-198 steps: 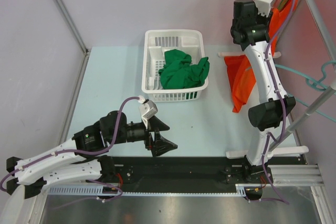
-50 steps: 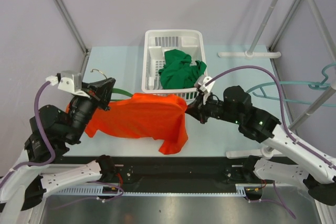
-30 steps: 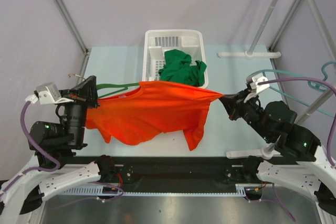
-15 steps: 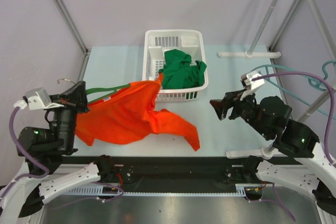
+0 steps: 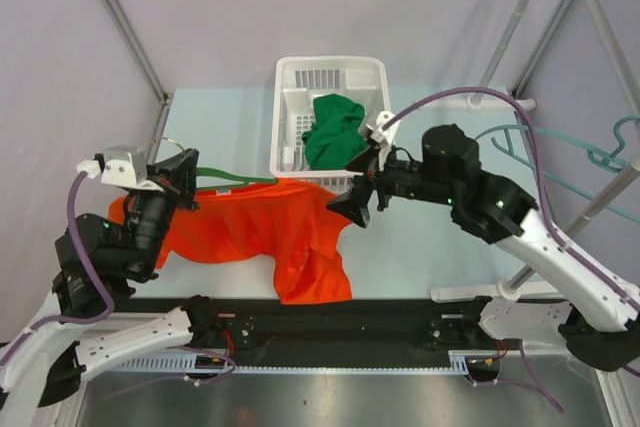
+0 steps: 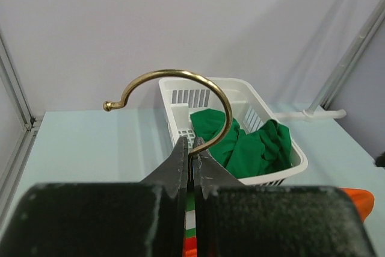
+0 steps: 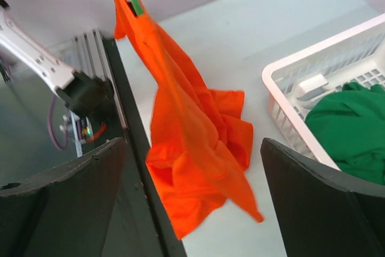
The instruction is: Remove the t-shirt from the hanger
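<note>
Left gripper (image 6: 191, 148): jaws closed tight on the stem of the brass wire hook (image 6: 180, 71) of the green hanger (image 5: 235, 178). It holds the hanger up over the left edge of the pale blue table (image 5: 220, 127), hook pointing up.

Orange cotton t-shirt (image 5: 270, 232): on the hanger at its left end, directly below and right of the left gripper. From there it runs right along the near half of the table. Its loose end is bunched on the surface and reaches the near edge, roughly mid-table. The top edge sits just in front of the white slotted plastic basket (image 5: 330, 62).

Right gripper (image 5: 352, 187): jaws spread wide, nothing in them. It sits in front of the basket's near right corner and points left at the t-shirt's right edge. The top view shows the lower finger (image 5: 346, 209) right at the fabric edge, but I can't tell if it touches. The right wrist view shows the t-shirt (image 7: 192, 142) hanging ahead of the fingers, not between them.

The basket sits at the far centre of the table with a crumpled dark green garment (image 5: 335, 132) inside.
</note>
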Available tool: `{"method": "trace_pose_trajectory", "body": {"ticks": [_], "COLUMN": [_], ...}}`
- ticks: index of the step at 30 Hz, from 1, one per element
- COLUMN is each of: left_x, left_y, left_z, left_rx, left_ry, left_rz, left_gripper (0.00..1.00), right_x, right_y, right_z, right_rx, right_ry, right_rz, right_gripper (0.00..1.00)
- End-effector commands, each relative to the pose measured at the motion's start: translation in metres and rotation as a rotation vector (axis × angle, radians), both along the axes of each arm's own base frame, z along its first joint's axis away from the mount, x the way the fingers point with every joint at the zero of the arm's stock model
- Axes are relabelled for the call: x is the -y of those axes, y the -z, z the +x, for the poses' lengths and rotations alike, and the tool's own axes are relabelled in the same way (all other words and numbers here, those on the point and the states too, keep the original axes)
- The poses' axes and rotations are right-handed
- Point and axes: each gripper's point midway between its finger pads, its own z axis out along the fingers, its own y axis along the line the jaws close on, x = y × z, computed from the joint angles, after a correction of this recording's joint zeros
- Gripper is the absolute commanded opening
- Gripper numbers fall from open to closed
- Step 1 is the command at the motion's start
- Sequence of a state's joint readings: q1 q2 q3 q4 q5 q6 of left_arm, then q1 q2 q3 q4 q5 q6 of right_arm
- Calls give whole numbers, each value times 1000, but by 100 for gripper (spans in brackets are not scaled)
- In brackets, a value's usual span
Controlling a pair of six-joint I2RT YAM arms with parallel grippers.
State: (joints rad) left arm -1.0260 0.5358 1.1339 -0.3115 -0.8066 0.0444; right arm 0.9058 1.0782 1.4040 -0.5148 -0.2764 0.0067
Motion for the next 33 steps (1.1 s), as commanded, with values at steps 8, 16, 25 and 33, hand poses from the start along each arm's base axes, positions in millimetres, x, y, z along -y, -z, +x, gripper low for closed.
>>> {"method": "trace_pose_trajectory", "body": {"ticks": [8, 16, 25, 33], "left_x": [6, 4, 2, -2], "left_y": [-25, -23, 12, 55], "left_z": [-11, -11, 3, 15], "left_rx": [38, 34, 2, -23], "left_ry": [91, 86, -11, -116], "left_rz": [-46, -49, 47, 82], "left_gripper": [0, 0, 0, 0], "right_x": [-21, -36, -5, 50], "right_y": [32, 55, 37, -40], "right_z": [-15, 10, 28, 34], "right_rx": [62, -27, -14, -55], "right_ry": [-310, -235, -1, 346], "right_rz": [-17, -57, -103, 173], "right_gripper": [84, 11, 0, 0]}}
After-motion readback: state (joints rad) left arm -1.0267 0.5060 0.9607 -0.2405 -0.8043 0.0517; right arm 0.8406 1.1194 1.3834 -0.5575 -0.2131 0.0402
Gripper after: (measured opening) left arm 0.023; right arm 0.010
